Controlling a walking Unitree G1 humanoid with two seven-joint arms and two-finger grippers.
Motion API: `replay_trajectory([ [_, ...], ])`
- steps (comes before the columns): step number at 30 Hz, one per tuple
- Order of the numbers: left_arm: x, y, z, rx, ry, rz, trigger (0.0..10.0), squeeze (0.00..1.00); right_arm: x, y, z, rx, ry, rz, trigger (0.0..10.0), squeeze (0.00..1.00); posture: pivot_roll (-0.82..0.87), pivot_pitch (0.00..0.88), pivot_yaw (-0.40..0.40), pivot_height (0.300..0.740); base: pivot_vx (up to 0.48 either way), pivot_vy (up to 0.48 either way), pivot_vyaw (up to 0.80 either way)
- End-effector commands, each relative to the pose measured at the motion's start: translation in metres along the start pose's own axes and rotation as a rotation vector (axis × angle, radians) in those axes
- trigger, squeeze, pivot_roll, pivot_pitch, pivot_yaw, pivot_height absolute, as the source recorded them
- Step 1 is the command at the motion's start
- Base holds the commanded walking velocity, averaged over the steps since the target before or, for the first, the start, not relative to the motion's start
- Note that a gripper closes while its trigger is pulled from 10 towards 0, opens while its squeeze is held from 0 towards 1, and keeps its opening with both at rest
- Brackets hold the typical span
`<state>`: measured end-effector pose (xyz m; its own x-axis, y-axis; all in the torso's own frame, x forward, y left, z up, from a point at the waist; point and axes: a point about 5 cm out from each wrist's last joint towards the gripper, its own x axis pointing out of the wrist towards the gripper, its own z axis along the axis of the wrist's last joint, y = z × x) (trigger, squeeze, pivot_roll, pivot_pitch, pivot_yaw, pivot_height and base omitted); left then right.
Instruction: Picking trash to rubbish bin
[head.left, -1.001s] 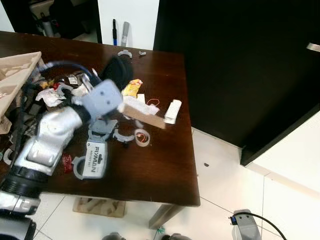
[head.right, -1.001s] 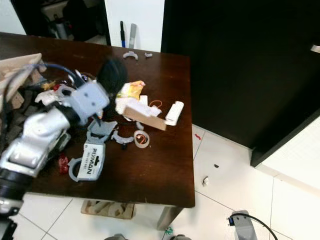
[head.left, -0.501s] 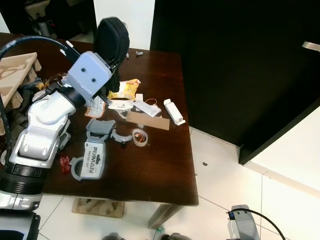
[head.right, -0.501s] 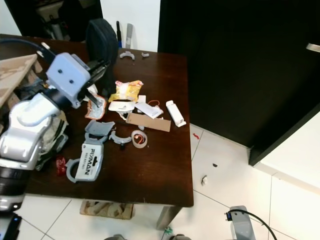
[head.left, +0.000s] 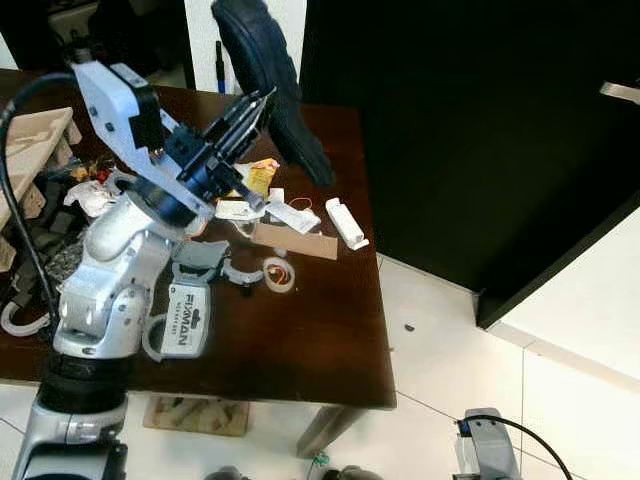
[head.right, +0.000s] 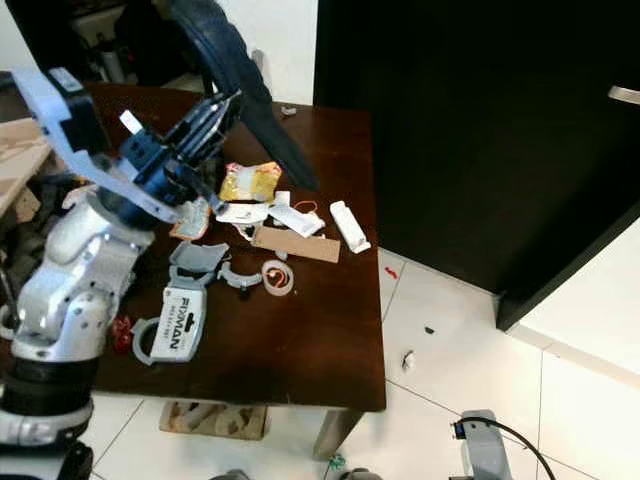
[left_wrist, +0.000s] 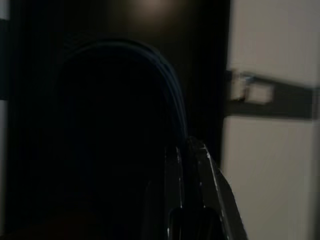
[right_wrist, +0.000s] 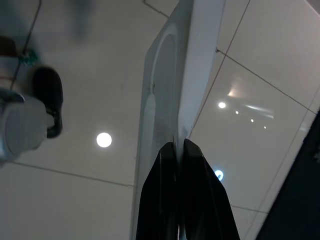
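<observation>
**Dark curved item raised over the table in the left gripper**

Black and faintly blue-edged, the dark curved object is held above the brown table. Its long axis runs from about 11 o'clock down to 5 o'clock in the left eye view, lower end toward the table's far right corner. The left gripper has its fingers pressed nearly together, pinching the object's edge; the left wrist view shows the two fingertips closing on its rim. Below lie a cardboard strip, a white block, a yellow wrapper and a tape roll. The right gripper hangs with fingers pressed together over the tiled floor.
</observation>
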<state>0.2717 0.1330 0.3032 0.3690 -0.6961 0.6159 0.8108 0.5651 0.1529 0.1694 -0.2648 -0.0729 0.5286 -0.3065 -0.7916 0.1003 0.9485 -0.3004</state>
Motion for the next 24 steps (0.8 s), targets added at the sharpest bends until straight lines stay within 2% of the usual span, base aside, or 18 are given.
replay_trajectory([
  [1,0.0,-0.01,0.006,-0.062,-0.049,-0.07,2.5,0.0,0.0,-0.001,-0.001,0.035,-0.004,-0.004,10.0,0.0,0.13,0.117,-0.053,0.74,0.0,0.0,0.0],
  [2,-0.001,-0.012,0.006,-0.091,-0.053,-0.082,2.5,0.0,0.0,-0.002,0.0,0.041,-0.01,-0.006,10.0,0.0,0.13,0.117,-0.053,0.74,0.0,0.0,0.0],
  [3,-0.003,-0.014,0.007,-0.116,-0.056,-0.106,4.5,0.0,0.0,-0.003,0.002,0.044,-0.016,-0.01,10.0,0.0,0.13,0.116,-0.053,0.74,0.0,0.0,0.0],
  [5,-0.005,-0.017,0.007,-0.141,-0.064,-0.127,4.9,0.0,0.0,-0.003,0.003,0.044,-0.02,-0.013,10.0,0.0,0.13,0.116,-0.053,0.74,0.0,0.0,0.0],
  [6,-0.007,-0.018,0.007,-0.166,-0.075,-0.135,8.4,0.0,0.001,-0.003,0.005,0.043,-0.023,-0.014,10.0,0.0,0.13,0.116,-0.054,0.74,0.0,0.0,0.0],
  [7,-0.007,-0.019,0.006,-0.179,-0.078,-0.125,10.0,0.0,0.001,-0.003,0.006,0.042,-0.026,-0.015,10.0,0.0,0.12,0.117,-0.055,0.74,0.0,0.0,0.0],
  [10,-0.006,-0.017,-0.002,-0.214,-0.069,-0.063,10.0,0.0,0.001,-0.004,0.007,0.038,-0.027,-0.017,10.0,0.0,0.13,0.116,-0.058,0.74,0.0,0.0,0.0],
  [14,-0.005,-0.018,-0.007,-0.232,-0.059,-0.041,10.0,0.0,0.001,-0.004,0.006,0.035,-0.025,-0.018,10.0,0.0,0.13,0.116,-0.06,0.74,0.0,0.0,0.0],
  [17,-0.003,-0.022,-0.023,-0.234,0.016,-0.002,10.0,0.0,0.001,-0.004,0.004,0.033,-0.02,-0.017,10.0,0.0,0.12,0.119,-0.06,0.74,0.0,0.0,0.0],
  [24,-0.005,-0.027,-0.035,-0.277,0.072,0.011,10.0,0.0,0.0,-0.004,0.002,0.035,-0.015,-0.019,10.0,0.0,0.12,0.119,-0.06,0.74,-0.148,0.0,0.0],
])
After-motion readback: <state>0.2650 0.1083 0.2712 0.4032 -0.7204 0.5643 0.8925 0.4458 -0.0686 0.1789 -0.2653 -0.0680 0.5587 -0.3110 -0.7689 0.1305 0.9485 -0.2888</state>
